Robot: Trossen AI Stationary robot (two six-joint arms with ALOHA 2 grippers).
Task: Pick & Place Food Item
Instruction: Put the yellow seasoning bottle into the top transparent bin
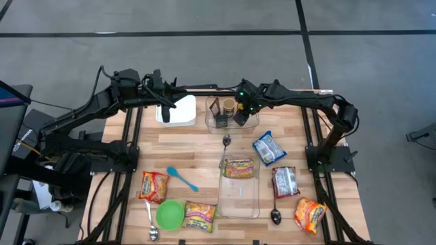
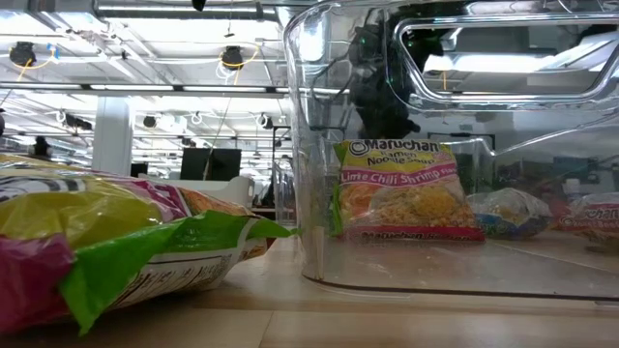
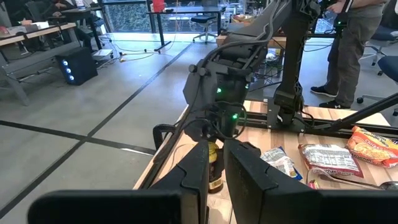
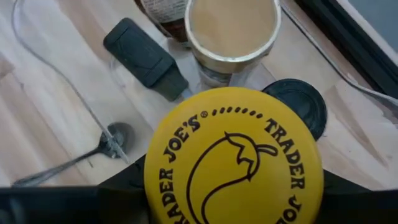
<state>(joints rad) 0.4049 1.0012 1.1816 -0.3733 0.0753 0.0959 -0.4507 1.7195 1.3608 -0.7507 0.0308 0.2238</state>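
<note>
A jar with a yellow Trader Joe's lid (image 4: 233, 143) sits between the fingers of my right gripper (image 4: 233, 182), which hangs over the clear bin (image 1: 212, 121) at the table's far middle. Under it in the bin stand a jar with a beige lid (image 4: 231, 28) and a black round lid (image 4: 298, 102). A Maruchan ramen pack (image 2: 406, 188) sits at the far end of the clear container (image 1: 238, 204). My left gripper (image 3: 216, 168) waits above the white box (image 1: 178, 112), fingers close together with nothing between them. My right gripper has the jar's yellow lid by its rim (image 4: 155, 168), one finger on either side. The fingers come from above, slanting down. The lid hides the jar's body, so I cannot tell whether its base stands in the bin or hangs clear.
Ramen packs (image 1: 154, 185) (image 1: 199, 216) (image 1: 310, 214) and two snack bags (image 1: 269, 148) (image 1: 285, 182) lie about the table. With them are a green bowl (image 1: 170, 214), a blue spoon (image 1: 182, 178) and metal spoons (image 1: 226, 141) (image 1: 275, 214). A person (image 3: 354, 43) stands beyond the table.
</note>
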